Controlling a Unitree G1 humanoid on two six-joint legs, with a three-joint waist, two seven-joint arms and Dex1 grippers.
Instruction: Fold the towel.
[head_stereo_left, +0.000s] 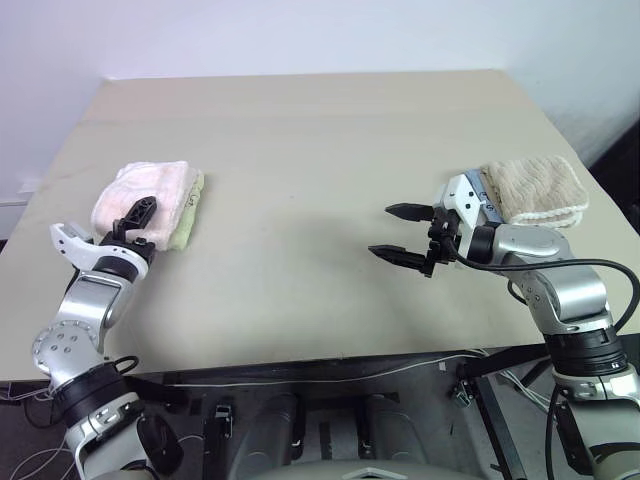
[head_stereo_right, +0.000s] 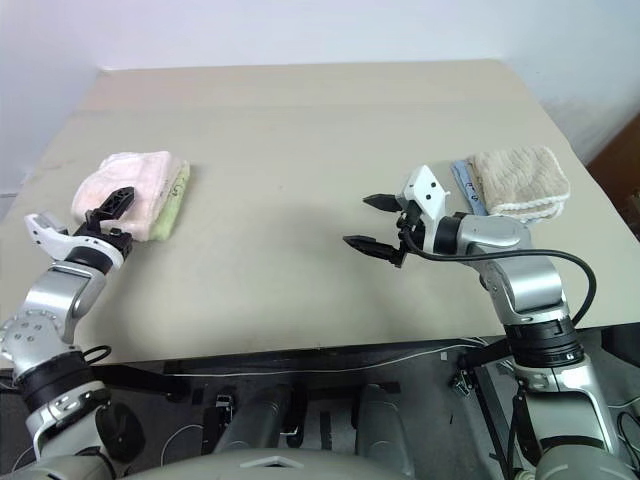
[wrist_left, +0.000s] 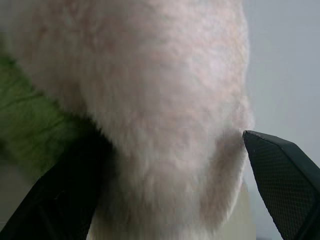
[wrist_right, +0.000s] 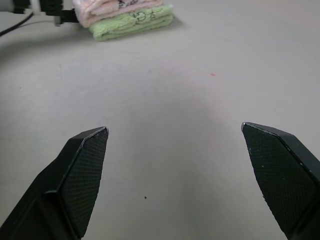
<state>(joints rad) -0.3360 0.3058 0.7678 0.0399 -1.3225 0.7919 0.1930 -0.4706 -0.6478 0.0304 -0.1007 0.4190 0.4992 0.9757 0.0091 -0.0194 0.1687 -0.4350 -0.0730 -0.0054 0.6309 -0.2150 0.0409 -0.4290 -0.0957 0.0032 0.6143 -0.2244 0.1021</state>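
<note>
Towel (head_stereo_left: 148, 190) folded near table (head_stereo_left: 320, 200) edge, centre bare

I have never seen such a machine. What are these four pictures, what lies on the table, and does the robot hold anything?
It is a humanoid robot with two arms, each ending in a gripper of two black fingers. Two pictures come from cameras in its head, looking down over the table. The other two come from cameras on its wrists, looking along the fingers.

A folded pink towel lies on a green towel, and a beige towel lies on the opposite side. The left gripper is open at the pink towel's edge, and the right gripper is open over bare table. Nothing is held.
</note>
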